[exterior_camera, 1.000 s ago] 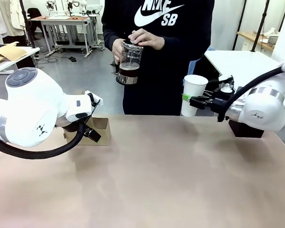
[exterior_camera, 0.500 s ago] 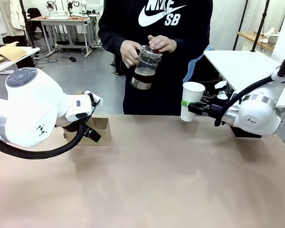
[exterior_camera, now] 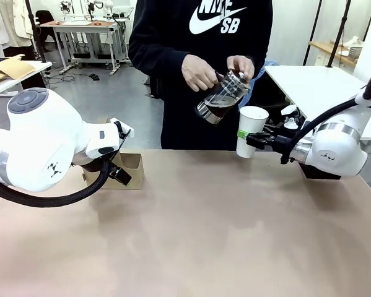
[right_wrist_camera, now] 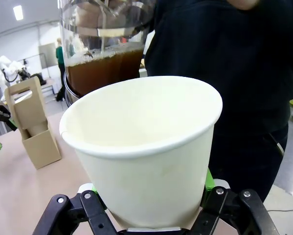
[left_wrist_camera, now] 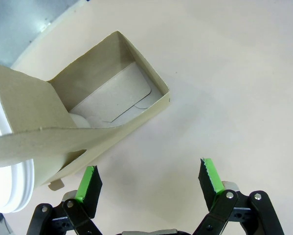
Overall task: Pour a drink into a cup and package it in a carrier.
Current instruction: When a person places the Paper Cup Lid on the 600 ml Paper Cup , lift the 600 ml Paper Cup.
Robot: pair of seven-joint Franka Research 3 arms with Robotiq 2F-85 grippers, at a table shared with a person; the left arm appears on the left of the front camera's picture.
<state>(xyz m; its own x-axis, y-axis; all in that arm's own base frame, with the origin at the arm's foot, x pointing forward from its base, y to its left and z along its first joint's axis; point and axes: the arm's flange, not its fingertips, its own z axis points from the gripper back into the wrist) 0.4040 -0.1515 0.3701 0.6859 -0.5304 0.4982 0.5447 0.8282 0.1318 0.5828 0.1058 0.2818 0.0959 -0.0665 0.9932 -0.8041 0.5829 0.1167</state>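
Note:
The person's hands hold a clear glass jug (exterior_camera: 221, 96) tilted, with its mouth toward the white paper cup (exterior_camera: 252, 130). Dark brown drink (right_wrist_camera: 104, 68) fills its lower part just behind the cup's rim. My right gripper (exterior_camera: 249, 140) is shut on the cup (right_wrist_camera: 146, 147) and holds it upright above the table's far right edge; the cup looks empty inside. The brown cardboard carrier (exterior_camera: 130, 169) stands at the far left. My left gripper (left_wrist_camera: 148, 178) hangs open right beside the carrier (left_wrist_camera: 112, 98), with nothing between its fingers.
A black box (exterior_camera: 321, 171) sits behind my right arm at the table's right edge. A white round object (left_wrist_camera: 4, 181) shows beside the carrier's centre handle. The tan table (exterior_camera: 204, 235) stretches wide in the middle and front. The carrier (right_wrist_camera: 33, 127) stands far off across the table.
The person has carried the jug to the right and tipped it over toward the cup. My right gripper has moved slightly down with the cup. The left arm has not moved.

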